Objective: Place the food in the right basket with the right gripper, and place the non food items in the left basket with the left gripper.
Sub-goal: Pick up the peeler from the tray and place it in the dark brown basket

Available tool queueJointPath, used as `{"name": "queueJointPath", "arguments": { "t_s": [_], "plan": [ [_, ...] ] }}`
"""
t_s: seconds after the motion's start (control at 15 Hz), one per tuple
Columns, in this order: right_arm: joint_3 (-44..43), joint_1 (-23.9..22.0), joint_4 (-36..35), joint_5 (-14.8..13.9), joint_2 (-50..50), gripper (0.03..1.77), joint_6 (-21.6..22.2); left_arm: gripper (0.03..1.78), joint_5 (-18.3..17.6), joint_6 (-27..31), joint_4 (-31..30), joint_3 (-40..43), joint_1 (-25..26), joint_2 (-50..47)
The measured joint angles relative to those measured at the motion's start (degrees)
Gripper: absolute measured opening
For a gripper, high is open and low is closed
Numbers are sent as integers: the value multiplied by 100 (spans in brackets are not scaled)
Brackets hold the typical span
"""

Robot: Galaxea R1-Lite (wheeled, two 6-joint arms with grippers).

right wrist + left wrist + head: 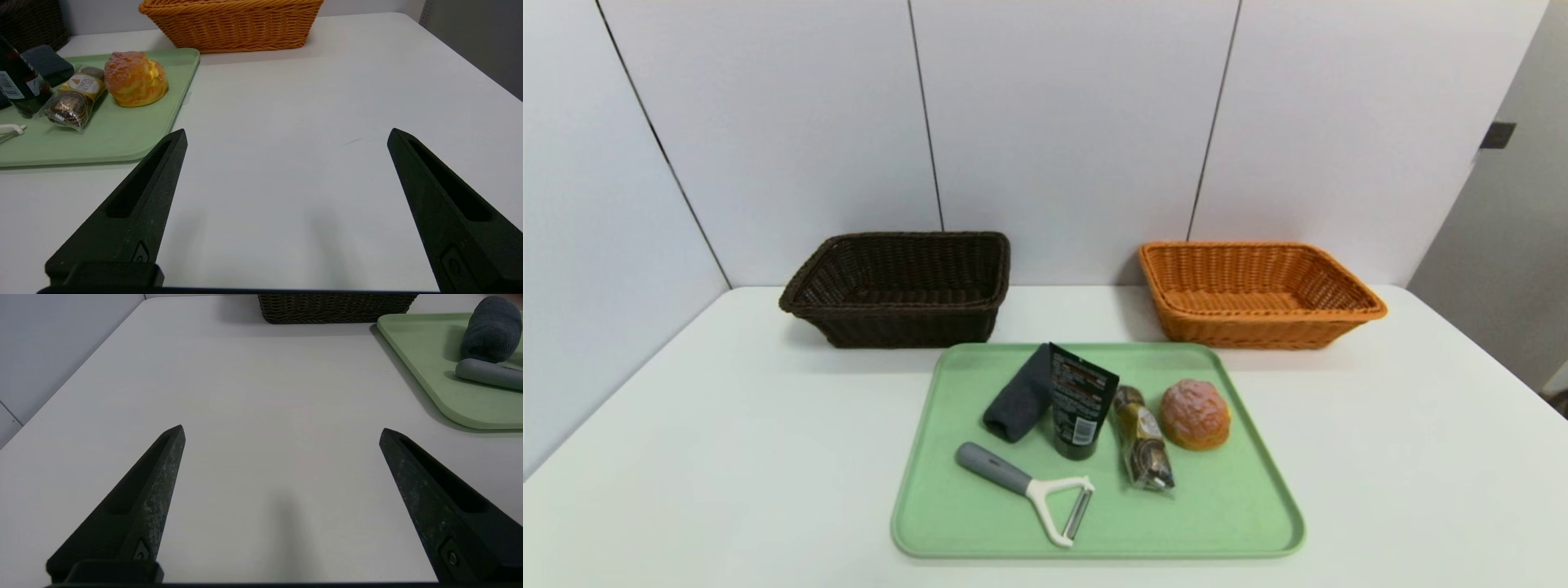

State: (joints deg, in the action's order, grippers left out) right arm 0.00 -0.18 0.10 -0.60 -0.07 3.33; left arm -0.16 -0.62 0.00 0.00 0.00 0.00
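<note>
On the green tray (1241, 523) lie a pink-topped bun (1195, 414), a clear-wrapped gold and brown snack (1142, 449), a black tube (1081, 400), a rolled dark grey cloth (1019, 398) and a grey-handled white peeler (1033, 490). The dark brown basket (903, 290) stands back left, the orange basket (1258, 292) back right; both hold nothing. My left gripper (282, 433) hangs open over bare table left of the tray. My right gripper (287, 134) hangs open over bare table right of the tray. Neither arm shows in the head view.
The white table (686, 425) ends at a white panelled wall (1062, 122) behind the baskets. Bare table lies on both sides of the tray and between the two baskets. The table's right edge (1486, 351) borders a grey wall.
</note>
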Motion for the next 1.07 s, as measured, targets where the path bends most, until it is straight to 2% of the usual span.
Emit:
{"name": "queueJointPath", "arguments": {
  "t_s": [0.73, 0.93, 1.07],
  "plan": [
    [0, 0, -40, 57, 0, 169, -116, 169, 2, 76, 16, -13, 0, 0],
    [-399, 0, 54, 176, 7, 169, -66, 169, -13, 51, 460, -247, 0, 0],
    [-980, 0, 447, 249, 156, 169, -59, 169, -61, -23, 1050, -818, 0, 21]
  ]
}}
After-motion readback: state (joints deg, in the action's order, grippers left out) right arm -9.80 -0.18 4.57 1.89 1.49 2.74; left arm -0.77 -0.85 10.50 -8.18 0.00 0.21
